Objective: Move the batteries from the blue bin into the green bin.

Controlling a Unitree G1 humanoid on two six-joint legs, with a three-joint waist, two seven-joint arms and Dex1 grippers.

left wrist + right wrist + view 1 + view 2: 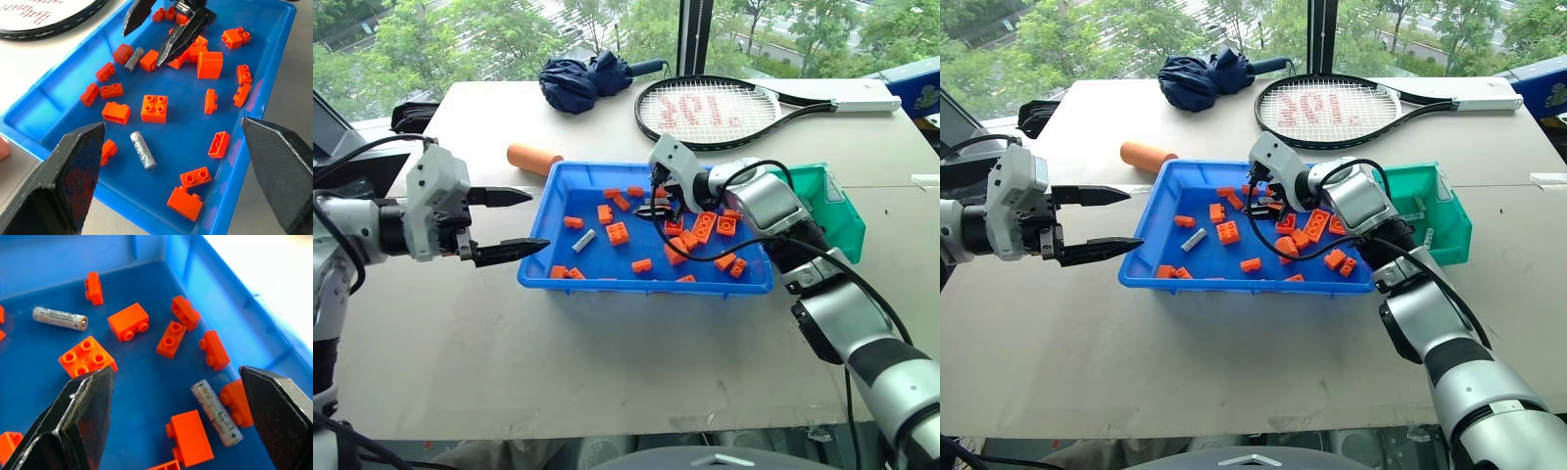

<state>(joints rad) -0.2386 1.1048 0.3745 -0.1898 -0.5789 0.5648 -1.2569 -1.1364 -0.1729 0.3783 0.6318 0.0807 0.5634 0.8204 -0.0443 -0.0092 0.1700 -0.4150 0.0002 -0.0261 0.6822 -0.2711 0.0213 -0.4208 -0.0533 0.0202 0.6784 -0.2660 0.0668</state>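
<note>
Over on the left, the left end effector point(514, 223) hangs above bare desk point(460, 333) just outside the left rim of the blue bin point(540, 257), fingers spread wide and gripping nothing. It looks parked, not working.

Moving into the bin: orange bricks point(618, 233) lie scattered across the blue floor, and two batteries show among them. One battery point(143, 150) lies in the left half of the bin, near the front-left corner, flat and alone. The second battery point(216, 412) lies toward the back rim, pressed in beside a couple of bricks.

Now the right end effector point(1258, 189): it reaches down over the back middle of the bin, fingers apart and empty, and that second battery sits just ahead of it, between the fingertips' lines but not yet touched. So this reads as the approach for a pick. The next move calls for a short drop and a clean pinch across the battery's body without scooping up the neighbouring brick.

Far right, the green bin point(842, 211) waits beside the blue bin's right end, partly hidden by the right arm; its contents are hard to tell.
</note>
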